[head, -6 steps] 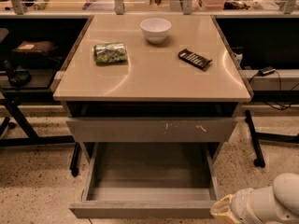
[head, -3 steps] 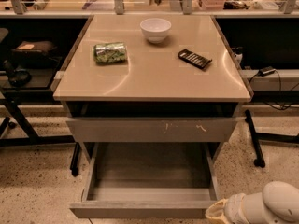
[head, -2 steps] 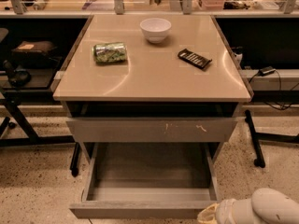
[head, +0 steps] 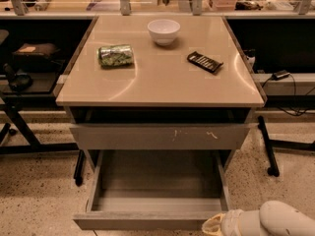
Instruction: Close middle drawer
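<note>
The middle drawer (head: 156,185) is pulled far out below the tabletop. It is a long shallow grey box with thin side walls, and it looks bare inside. Its plain front panel (head: 142,221) is at the bottom of the camera view. My gripper (head: 212,226) is at the bottom right, at the right end of that front panel, on a white arm (head: 275,221) that comes in from the right. I cannot tell whether it touches the panel. Above the drawer is a wider grey front with pale scratch marks (head: 160,136), slightly out from the cabinet.
On the tan tabletop (head: 162,77) are a white bowl (head: 164,31), a green can (head: 115,55) and a dark flat packet (head: 204,62). Black table legs (head: 268,146) stand right and left. The floor (head: 34,200) is speckled.
My arm and gripper have moved left along the bottom edge, from right of the drawer to its front right corner. The drawer has not visibly moved.
</note>
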`<action>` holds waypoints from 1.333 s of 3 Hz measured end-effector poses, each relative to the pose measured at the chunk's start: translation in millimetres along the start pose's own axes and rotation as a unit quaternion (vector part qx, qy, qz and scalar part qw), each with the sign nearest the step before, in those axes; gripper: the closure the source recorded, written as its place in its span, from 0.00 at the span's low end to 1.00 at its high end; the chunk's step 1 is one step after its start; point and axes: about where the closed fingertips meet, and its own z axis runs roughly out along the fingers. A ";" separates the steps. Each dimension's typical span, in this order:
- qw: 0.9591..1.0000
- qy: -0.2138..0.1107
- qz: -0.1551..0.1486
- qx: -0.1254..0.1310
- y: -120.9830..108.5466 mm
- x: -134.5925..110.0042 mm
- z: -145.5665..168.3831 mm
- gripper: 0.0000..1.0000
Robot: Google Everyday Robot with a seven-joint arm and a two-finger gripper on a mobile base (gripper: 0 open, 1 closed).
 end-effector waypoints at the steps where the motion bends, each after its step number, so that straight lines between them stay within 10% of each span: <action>1: 1.000 0.000 0.000 0.000 0.0 0.0 0.0 0.59; 4: 1.000 -0.003 -0.009 0.000 -9.4 -6.6 6.1 0.00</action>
